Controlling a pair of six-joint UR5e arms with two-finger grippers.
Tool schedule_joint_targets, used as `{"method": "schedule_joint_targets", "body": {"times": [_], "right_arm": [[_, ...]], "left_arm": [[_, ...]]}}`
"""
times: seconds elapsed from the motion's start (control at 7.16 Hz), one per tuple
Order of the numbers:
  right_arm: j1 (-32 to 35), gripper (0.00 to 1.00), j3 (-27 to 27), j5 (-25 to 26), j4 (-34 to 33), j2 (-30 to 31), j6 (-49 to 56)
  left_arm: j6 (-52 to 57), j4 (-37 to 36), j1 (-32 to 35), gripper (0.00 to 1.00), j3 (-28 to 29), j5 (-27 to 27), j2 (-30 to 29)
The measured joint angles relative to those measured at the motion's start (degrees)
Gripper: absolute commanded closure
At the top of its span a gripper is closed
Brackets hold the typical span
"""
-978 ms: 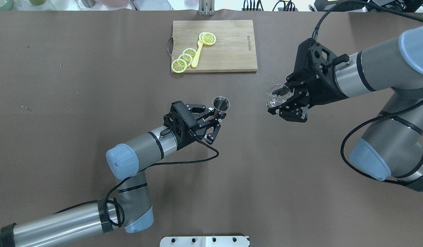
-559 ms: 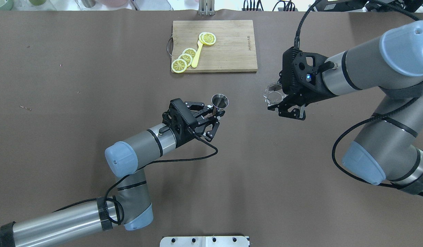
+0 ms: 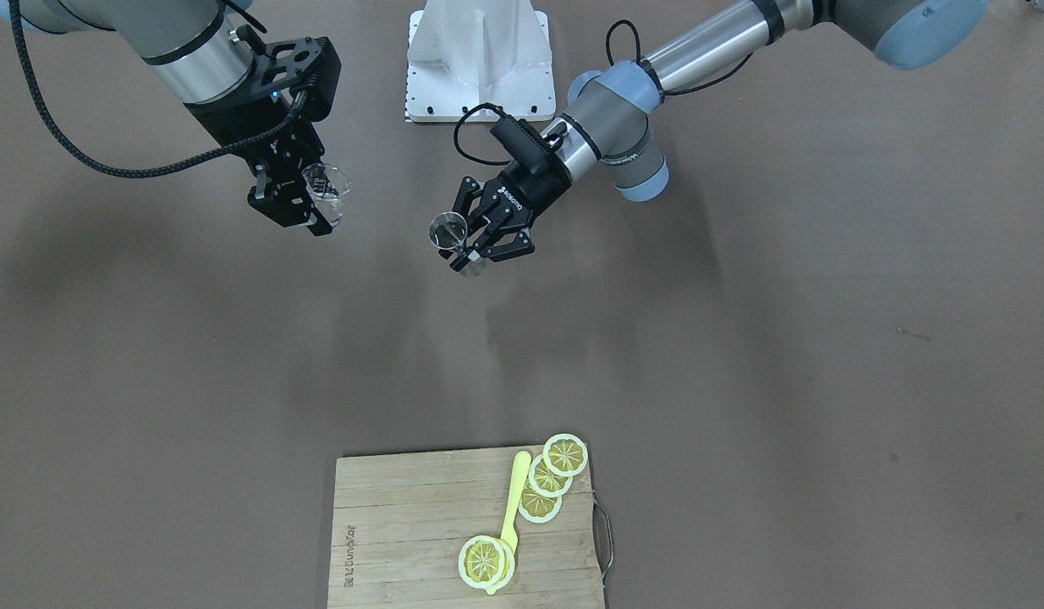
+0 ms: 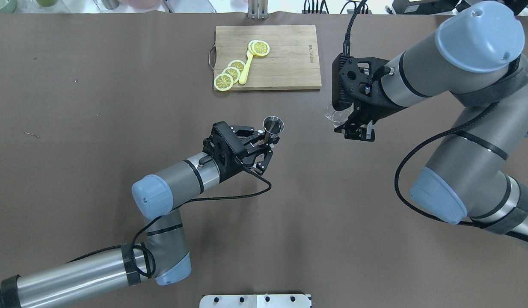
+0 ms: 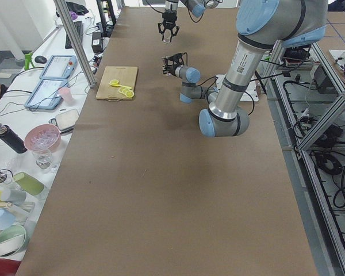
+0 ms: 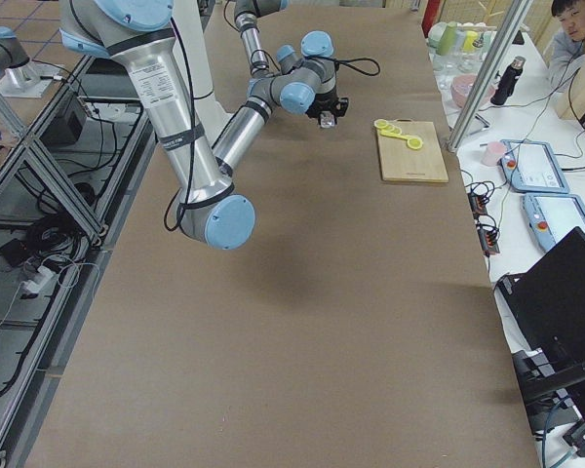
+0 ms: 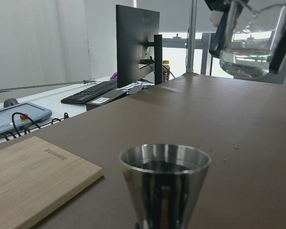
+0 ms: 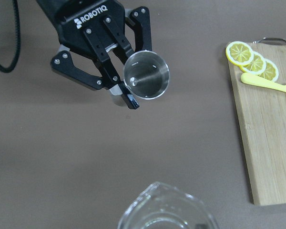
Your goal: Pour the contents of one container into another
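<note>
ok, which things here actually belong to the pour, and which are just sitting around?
In the job:
- metal jigger, held off the table by the left gripper
- glass beaker, held by the right gripper

Lying about:
- cutting board
- lemon slices on it
- yellow utensil on it

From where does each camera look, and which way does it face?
Front-facing: across the table, facing the robot, steeply down; both arms, base.
Overhead: behind the robot, forward and down; left jaws hold the jigger, right jaws the glass beaker.
Exterior left: table's end, along it; left arm near.
Exterior right: opposite end; right arm near.
Left wrist: level, past the jigger towards the beaker; right jaws.
Right wrist: down over the beaker's rim; left jaws.
Shared: both wrist views show jigger, beaker, cutting board.
</note>
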State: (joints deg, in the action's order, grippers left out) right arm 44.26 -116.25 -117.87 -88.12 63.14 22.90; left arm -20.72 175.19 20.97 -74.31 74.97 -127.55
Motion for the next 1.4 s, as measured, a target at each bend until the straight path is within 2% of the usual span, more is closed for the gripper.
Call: {"method": "schedule_joint_targets", "body": {"times": [0.42,1.4], "right_arm": [[-0.53,1.00,0.07,1.36,-8.07,-3.63,0.03],[-1.70,1.00,1.17,2.53,-12.00,-6.88,0.03]], "left_arm": [[0.05,-0.28,0.01,1.00,0.21,0.00,-0.16],[0.07,-0.38,0.04,1.00,0.78,-0.01,-0.59]]}}
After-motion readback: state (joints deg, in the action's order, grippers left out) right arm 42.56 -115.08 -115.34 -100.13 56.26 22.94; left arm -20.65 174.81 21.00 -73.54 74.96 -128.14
